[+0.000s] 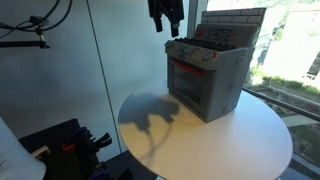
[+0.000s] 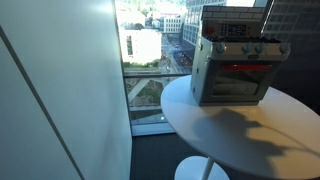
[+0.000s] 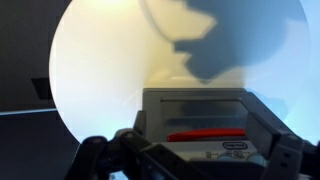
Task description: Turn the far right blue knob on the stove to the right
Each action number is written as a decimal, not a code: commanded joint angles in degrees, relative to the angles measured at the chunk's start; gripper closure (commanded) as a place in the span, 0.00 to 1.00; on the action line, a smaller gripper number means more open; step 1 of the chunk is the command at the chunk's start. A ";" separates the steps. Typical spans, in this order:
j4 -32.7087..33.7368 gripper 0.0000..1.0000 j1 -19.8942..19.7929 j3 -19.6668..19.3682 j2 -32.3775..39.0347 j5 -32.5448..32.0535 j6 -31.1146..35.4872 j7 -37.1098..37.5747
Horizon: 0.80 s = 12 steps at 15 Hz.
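The grey toy stove (image 1: pixel 207 80) stands on a round white table (image 1: pixel 230 145), with a red oven door handle and a brick-patterned back panel. It also shows in an exterior view (image 2: pixel 235 70) and at the bottom of the wrist view (image 3: pixel 200 125). A row of small knobs (image 2: pixel 250 49) runs along its front top edge; the single knobs can be told apart. My gripper (image 1: pixel 165 18) hangs in the air above and in front of the stove, touching nothing. In the wrist view its dark fingers (image 3: pixel 195 165) are spread wide and empty.
The table's edge (image 2: pixel 190 125) drops off to the floor beside a large window (image 2: pixel 150 60). Dark equipment and cables (image 1: pixel 70 140) sit low beside the table. The arm casts a shadow on the tabletop (image 1: pixel 150 115).
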 commanded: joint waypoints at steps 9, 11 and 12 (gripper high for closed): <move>0.69 0.00 -0.27 1.63 -7.58 -3.02 -13.11 0.89; 0.70 0.00 -0.25 1.99 -8.32 -4.20 -13.59 1.06; 0.56 0.00 -0.22 2.08 -8.54 -4.63 -13.36 1.05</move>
